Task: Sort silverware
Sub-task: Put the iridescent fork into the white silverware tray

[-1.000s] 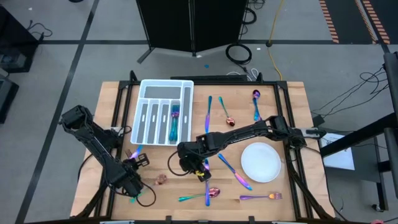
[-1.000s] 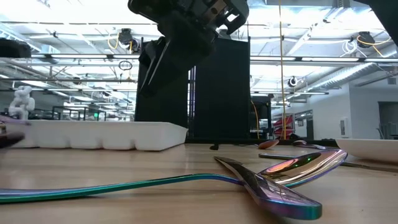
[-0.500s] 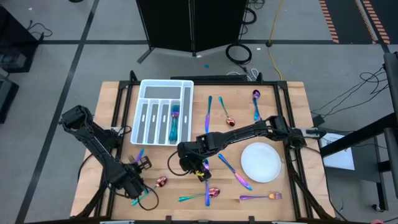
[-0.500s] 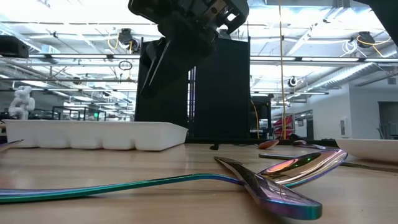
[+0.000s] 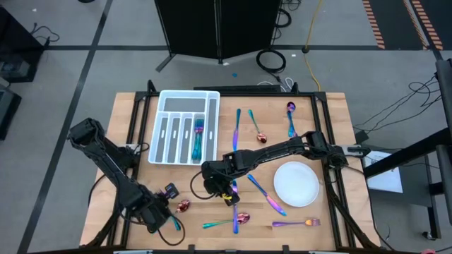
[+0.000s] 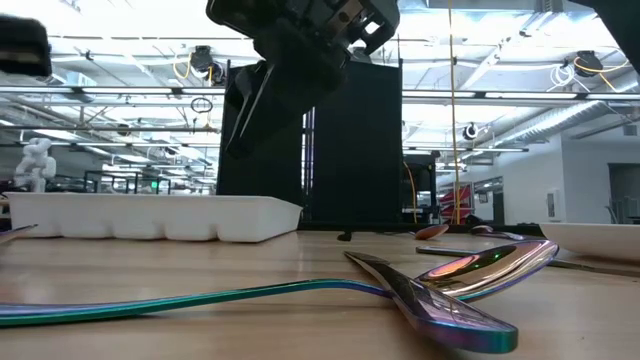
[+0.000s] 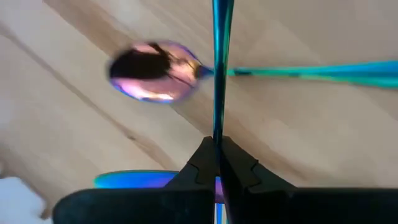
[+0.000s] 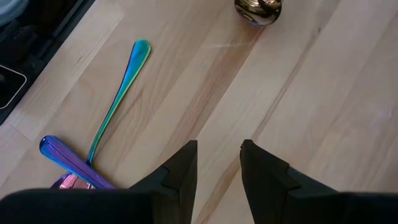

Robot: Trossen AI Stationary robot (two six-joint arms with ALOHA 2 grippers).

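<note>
We saw the left gripper low over the bench, jaws clamped on a slim teal-blue silverware handle; which piece, we couldn't tell. A pink spoon lay on the wood just past those jaws. Right gripper hovered mid-bench, jaws apart, holding nothing; a loose teal handle lay off to one side. Some pieces already sat in the white tray.

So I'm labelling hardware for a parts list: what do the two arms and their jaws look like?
Both arms are dark, near-black, jointed tubes with bulkier joint housings. The left gripper ends in two angular black fingers with stepped tips, and the right gripper has matching ones. No markings are legible.
</note>
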